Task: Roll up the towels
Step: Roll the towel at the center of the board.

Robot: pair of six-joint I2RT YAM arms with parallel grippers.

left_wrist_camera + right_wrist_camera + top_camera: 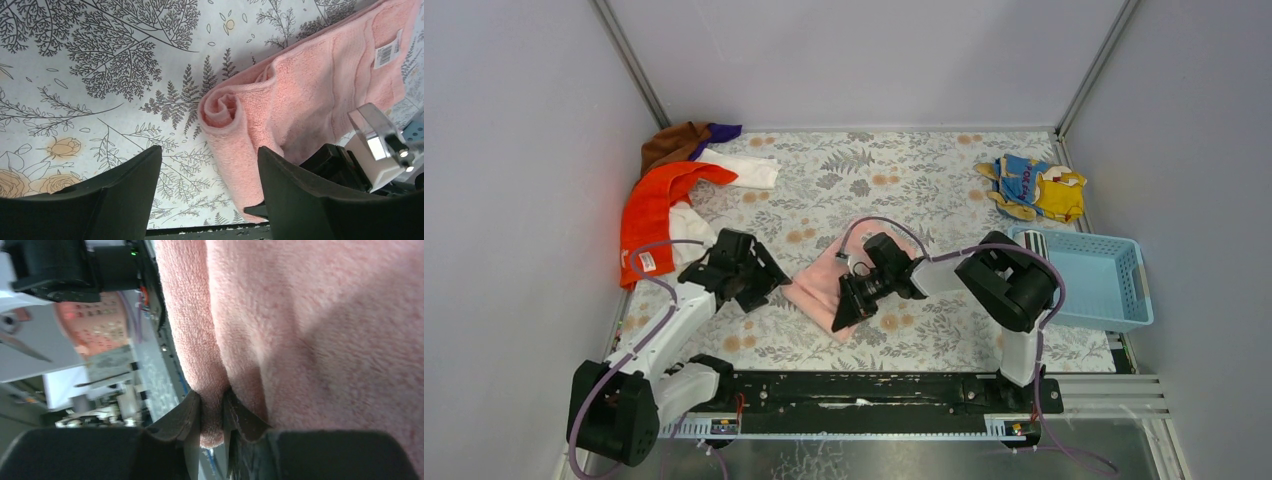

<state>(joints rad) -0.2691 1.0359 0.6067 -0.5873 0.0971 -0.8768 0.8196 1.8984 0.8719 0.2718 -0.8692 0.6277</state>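
A pink towel (819,285) lies mid-table, partly rolled from its near-left edge; the roll's spiral end shows in the left wrist view (220,107). My right gripper (844,312) is shut on the near end of the pink roll (210,390), pinching the cloth between its fingers. My left gripper (764,285) is open and empty just left of the towel (300,95), its fingers (125,190) above the floral cloth. A white tag (387,48) sits on the towel's flat part.
A pile of orange (659,205), brown and white towels lies at the far left. A yellow and blue cloth (1034,187) lies at the far right. A light blue basket (1089,275) stands at the right edge, beside the right arm.
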